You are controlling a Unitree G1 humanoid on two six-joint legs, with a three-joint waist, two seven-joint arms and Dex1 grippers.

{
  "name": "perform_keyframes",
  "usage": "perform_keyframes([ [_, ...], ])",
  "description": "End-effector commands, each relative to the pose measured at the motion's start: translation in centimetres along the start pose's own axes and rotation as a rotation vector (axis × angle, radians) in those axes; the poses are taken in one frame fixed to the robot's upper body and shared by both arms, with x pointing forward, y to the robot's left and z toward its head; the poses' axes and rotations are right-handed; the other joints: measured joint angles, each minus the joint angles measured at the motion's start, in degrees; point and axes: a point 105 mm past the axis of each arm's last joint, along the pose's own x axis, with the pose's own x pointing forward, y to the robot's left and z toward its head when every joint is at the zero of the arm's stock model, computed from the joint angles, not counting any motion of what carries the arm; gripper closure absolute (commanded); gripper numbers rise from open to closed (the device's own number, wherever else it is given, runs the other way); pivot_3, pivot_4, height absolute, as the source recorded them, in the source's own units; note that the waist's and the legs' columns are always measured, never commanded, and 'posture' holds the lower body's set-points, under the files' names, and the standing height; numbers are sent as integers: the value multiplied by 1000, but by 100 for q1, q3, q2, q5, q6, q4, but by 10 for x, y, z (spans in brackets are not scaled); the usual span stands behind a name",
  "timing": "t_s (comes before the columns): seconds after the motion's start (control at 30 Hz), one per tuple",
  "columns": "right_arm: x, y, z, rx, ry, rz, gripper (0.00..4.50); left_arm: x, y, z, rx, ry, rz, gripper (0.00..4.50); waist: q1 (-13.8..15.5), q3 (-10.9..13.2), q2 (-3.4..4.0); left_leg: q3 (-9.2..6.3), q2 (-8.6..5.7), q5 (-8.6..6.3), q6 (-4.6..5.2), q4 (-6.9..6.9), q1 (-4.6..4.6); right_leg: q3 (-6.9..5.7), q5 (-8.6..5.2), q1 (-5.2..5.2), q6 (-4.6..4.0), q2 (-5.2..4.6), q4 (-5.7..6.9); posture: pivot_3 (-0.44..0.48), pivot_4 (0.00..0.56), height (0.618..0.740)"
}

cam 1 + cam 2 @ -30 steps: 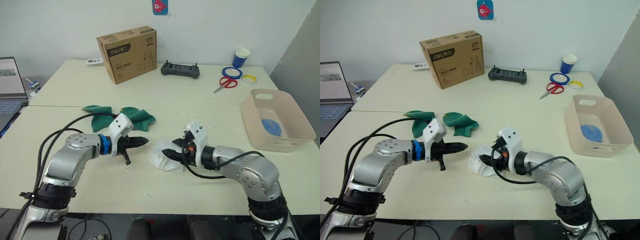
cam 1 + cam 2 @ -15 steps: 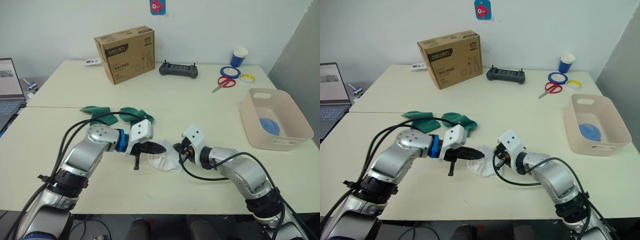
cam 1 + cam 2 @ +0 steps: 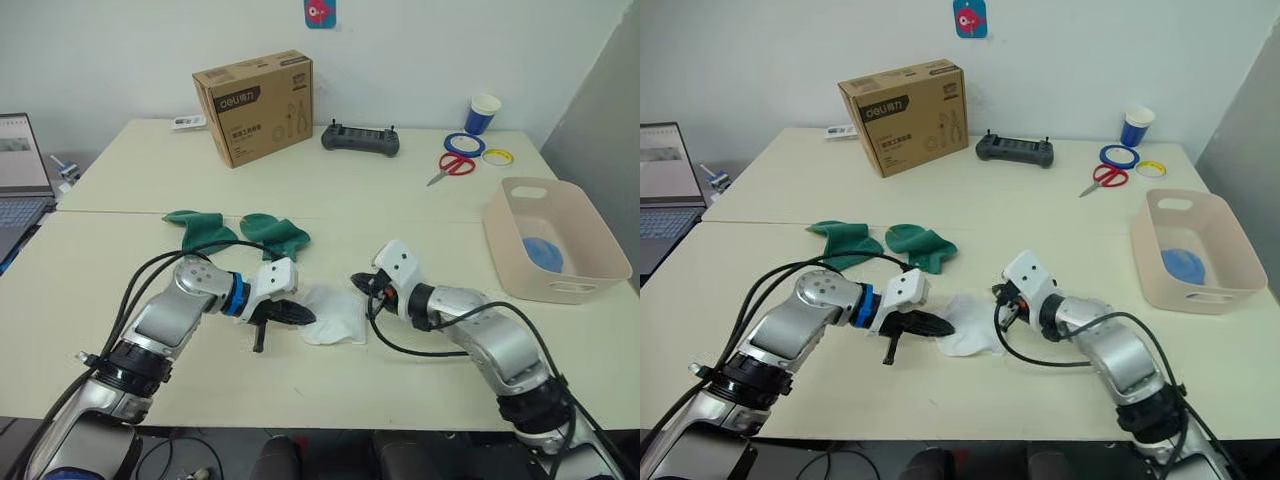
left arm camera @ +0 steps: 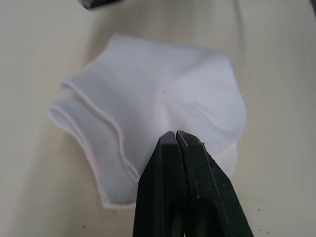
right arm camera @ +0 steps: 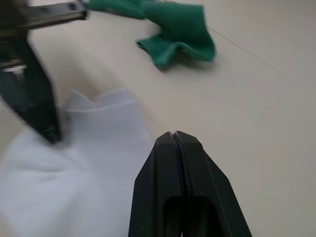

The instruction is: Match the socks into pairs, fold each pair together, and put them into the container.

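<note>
Two green socks: crumpled, side by side on the table, beyond the left arm.
Left gripper: fingers closed, tips pressing the white socks.
White socks: stacked, soft, flattened.
Right gripper: closed, empty, just beside them.
Tub: far right, something blue inside.

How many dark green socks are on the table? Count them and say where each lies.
2. One green sock lies toward the robot's left; the other green sock is beside it, just beyond the left end effector, which rests on the white socks. None seems hidden.
</note>
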Motion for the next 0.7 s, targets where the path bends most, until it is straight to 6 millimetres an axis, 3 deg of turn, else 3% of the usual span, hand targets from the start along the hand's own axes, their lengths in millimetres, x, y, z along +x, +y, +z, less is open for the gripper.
perform_keyframes([
  [0.03, -3, 19, 5, -52, -16, 124, 4480, -8, 6, 27, 50, -59, 33, 4500, 0, 0, 0, -1, -1, 0, 0, 2, 0, -1, 0, 1, 0, 0, 1, 0, 150, 723],
  [0.17, 4, 33, -6, -68, 32, 197, 4480, 2, 7, 22, 66, -27, 28, 4500, -10, 0, 0, 4, -2, 0, 0, 7, 6, 5, 1, 5, 1, 0, 2, 0, 150, 723],
  [0.33, 11, 38, -23, -66, 113, 207, 4480, 20, 12, -7, 76, 71, 51, 4500, -2, 0, 0, 3, -1, 0, 0, 7, 7, 4, 1, 5, 1, 1, 3, 0, 150, 723],
  [0.5, 4, 43, -37, -36, 161, 213, 4480, 21, 23, -27, 23, 122, 110, 4500, 15, -1, 0, 2, -1, 0, 0, 8, 7, 3, 1, 7, 0, 0, 4, 0, 150, 723],
  [0.63, -4, 45, -40, -47, 152, 200, 4480, 19, 22, -25, 28, 93, 108, 4500, 14, -2, 0, 3, -2, 0, 0, 11, 15, 4, 2, 15, 0, 0, 5, 0, 150, 723],
  [0.7, -13, 42, -26, -47, 93, 175, 4480, 14, 11, -4, 62, 6, 44, 4500, 9, -2, 0, 4, -2, 0, 0, 12, 19, 5, 2, 19, 1, 0, 7, 0, 150, 723],
])
